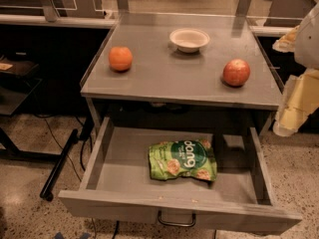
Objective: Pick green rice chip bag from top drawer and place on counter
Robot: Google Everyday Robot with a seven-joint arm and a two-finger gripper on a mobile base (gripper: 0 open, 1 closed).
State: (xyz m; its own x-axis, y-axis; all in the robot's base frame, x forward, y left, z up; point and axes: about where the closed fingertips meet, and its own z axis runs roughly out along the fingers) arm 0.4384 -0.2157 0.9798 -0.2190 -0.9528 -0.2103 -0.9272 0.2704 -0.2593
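Observation:
The green rice chip bag (183, 160) lies flat on the bottom of the open top drawer (119, 168), near its middle, logo facing up. The drawer is pulled out toward me, with its dark handle (176, 219) at the front. The counter (164, 78) above it is a grey table top. My gripper (294, 106) hangs at the right edge of the view, beside the counter's right front corner, above and to the right of the drawer and well apart from the bag. It holds nothing that I can see.
On the counter stand an orange (120, 59) at the left, a white bowl (189, 39) at the back middle and a red apple (236, 72) at the right. A dark bar (59, 166) leans on the floor to the drawer's left.

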